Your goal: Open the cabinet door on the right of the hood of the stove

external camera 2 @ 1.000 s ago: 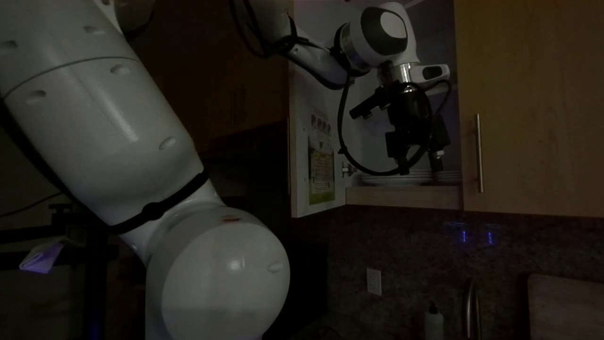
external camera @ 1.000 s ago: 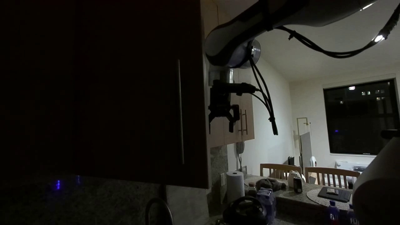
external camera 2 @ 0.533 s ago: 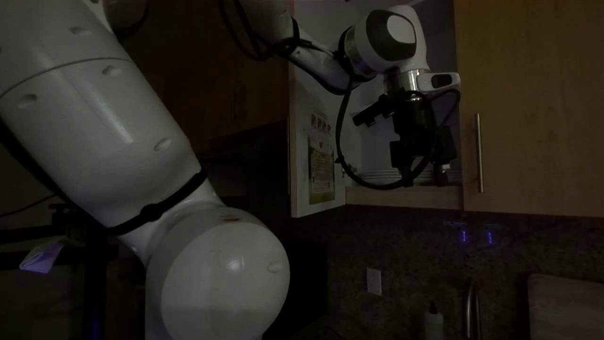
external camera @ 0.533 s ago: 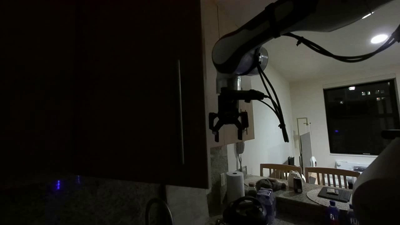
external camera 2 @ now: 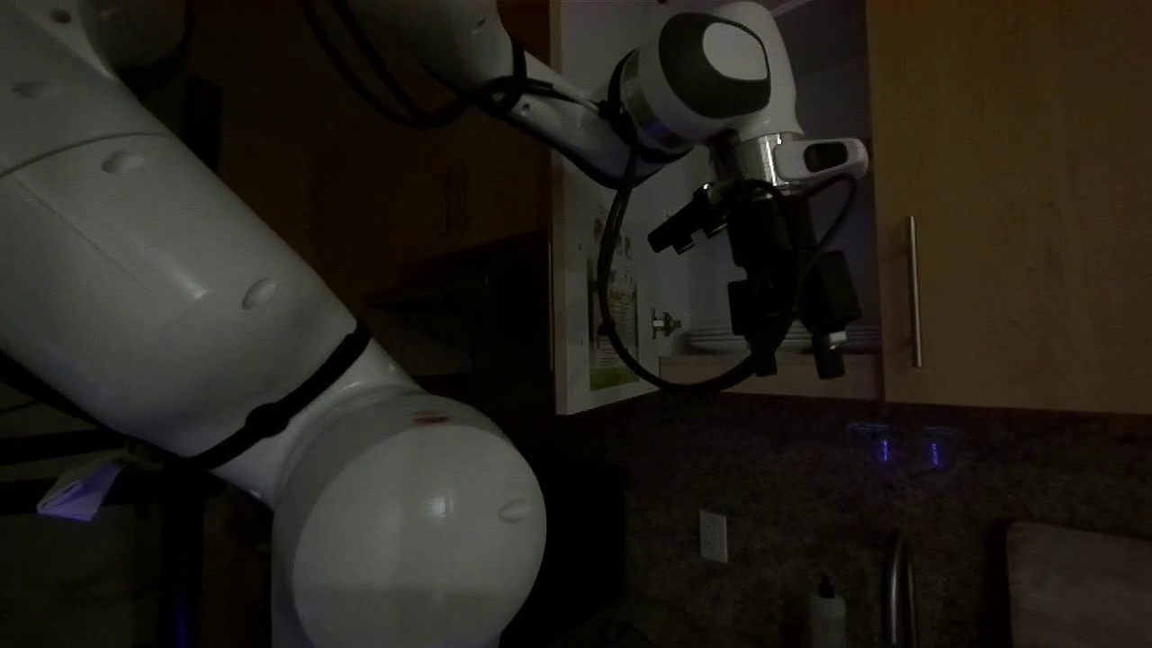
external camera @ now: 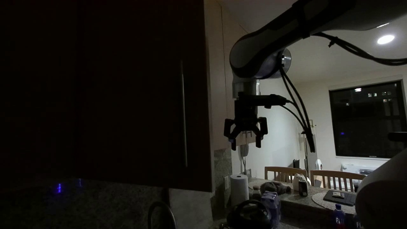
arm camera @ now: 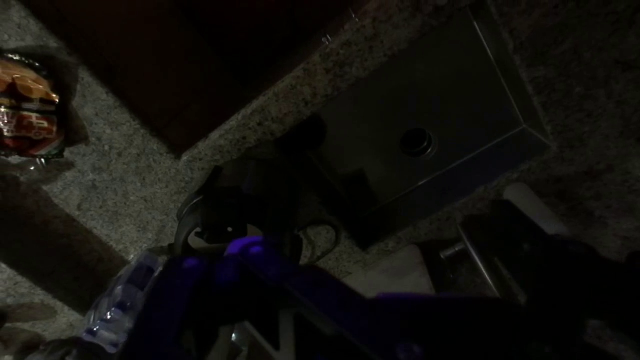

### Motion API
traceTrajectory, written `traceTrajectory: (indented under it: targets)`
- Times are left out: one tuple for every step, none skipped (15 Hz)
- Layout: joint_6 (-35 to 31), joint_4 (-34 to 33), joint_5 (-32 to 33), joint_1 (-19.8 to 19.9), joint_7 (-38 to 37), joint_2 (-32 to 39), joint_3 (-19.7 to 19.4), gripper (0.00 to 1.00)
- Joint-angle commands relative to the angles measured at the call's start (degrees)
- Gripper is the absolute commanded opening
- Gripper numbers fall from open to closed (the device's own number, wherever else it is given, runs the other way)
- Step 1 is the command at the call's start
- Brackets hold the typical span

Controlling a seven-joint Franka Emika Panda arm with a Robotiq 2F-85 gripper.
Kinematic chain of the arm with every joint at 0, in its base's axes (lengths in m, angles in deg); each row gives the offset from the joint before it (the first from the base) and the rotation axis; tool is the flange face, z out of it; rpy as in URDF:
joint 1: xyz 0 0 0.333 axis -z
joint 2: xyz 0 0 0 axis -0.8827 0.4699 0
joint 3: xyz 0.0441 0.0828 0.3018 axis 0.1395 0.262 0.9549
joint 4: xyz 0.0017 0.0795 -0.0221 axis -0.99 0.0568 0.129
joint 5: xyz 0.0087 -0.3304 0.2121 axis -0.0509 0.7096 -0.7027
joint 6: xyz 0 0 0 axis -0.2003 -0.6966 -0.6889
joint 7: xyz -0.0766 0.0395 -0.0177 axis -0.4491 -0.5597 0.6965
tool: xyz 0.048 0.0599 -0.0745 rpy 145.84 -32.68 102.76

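Observation:
The cabinet door stands open beside the hood. In an exterior view its dark outer face (external camera: 136, 101) shows, with a slim vertical handle (external camera: 183, 114) near its free edge. In an exterior view its pale inner side (external camera 2: 576, 333) shows, with a poster on it. My gripper (external camera: 246, 144) points down beyond the free edge, apart from the door, with its fingers spread and nothing between them. In an exterior view the gripper (external camera 2: 797, 364) hangs in front of the open cabinet, between the open door and a closed tan door. The wrist view is very dark; fingertips are unclear there.
Stacked plates (external camera 2: 720, 339) sit on the cabinet shelf (external camera 2: 765, 373). The closed tan door (external camera 2: 1026, 207) with its own bar handle is to the right. Below are a sink (arm camera: 465, 65), faucet (external camera 2: 897, 585), bottle (external camera 2: 826, 621) and cutting board (external camera 2: 1080, 576). A paper towel roll (external camera: 239, 187) stands farther off.
My gripper has moved down and away from the door's free edge, which partly hid it at first; both fingers now show in full. The door has not moved.

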Motion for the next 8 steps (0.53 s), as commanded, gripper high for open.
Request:
traceTrajectory:
  targets:
    - [0.15,0.59,-0.32,0.76,0.33,-0.77,0.38,1.00]
    - [0.15,1.15,-0.32,0.94,0.33,-1.40,0.38,1.00]
    - [0.15,1.40,-0.32,1.02,0.33,-1.76,0.37,1.00]
    - [0.15,1.46,-0.32,1.03,0.33,-1.91,0.38,1.00]
    - [0.15,1.47,-0.32,1.03,0.33,-1.93,0.38,1.00]
    - [0.15,1.47,-0.32,1.03,0.33,-1.93,0.38,1.00]
    - [0.15,1.48,-0.32,1.03,0.33,-1.93,0.38,1.00]
    - [0.15,1.48,-0.32,1.03,0.33,-1.93,0.38,1.00]
